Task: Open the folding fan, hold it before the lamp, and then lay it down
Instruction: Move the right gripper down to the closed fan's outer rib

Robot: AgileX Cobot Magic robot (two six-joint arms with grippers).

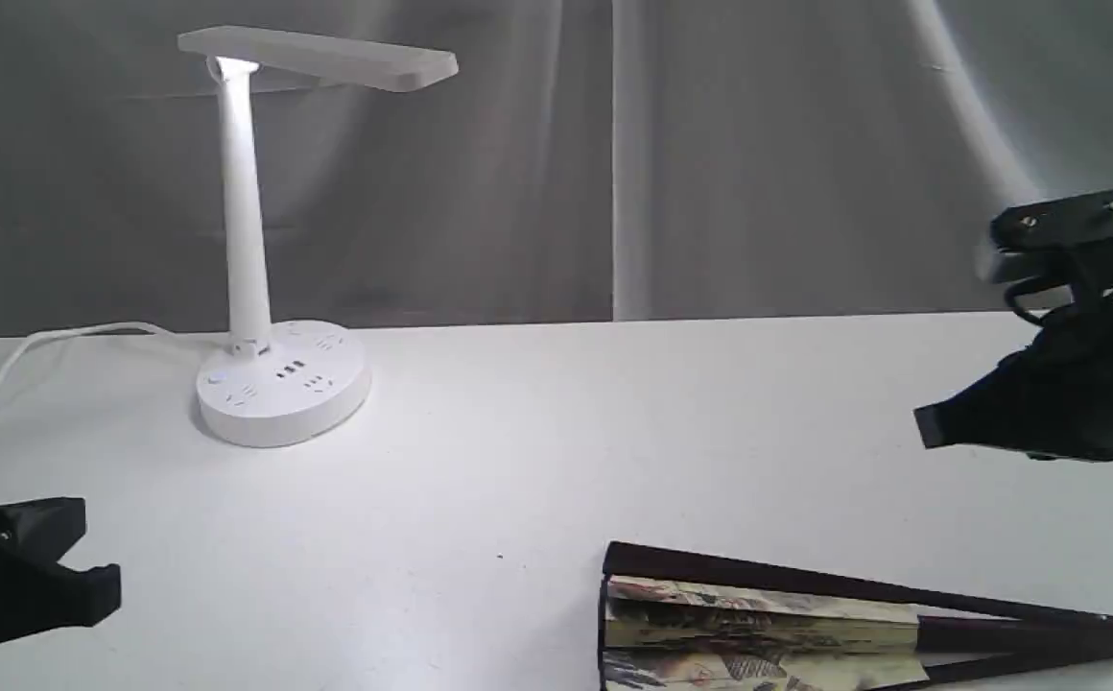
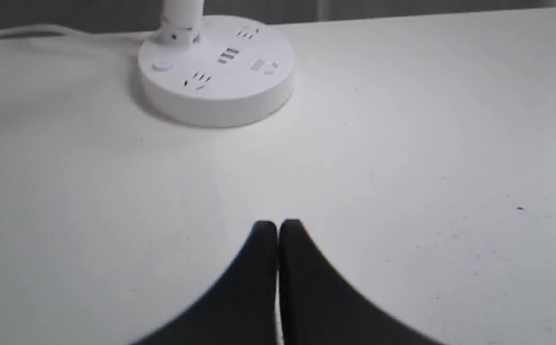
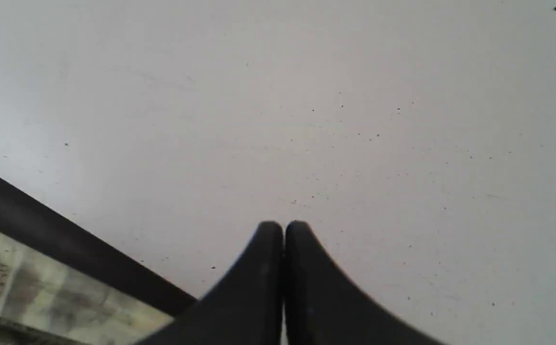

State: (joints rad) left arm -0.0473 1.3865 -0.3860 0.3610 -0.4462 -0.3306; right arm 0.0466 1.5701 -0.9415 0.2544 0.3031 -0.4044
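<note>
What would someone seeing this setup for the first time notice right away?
In the exterior view, the lit white lamp stands at the back left of the table. The folding fan lies at the front right, barely spread, painted leaf showing between dark guards. The left tool and right tool are shut, holding nothing.

lamp [image 1: 273, 288] back left on table [image 1: 614, 432], folding fan [image 1: 806, 624] front right
</note>
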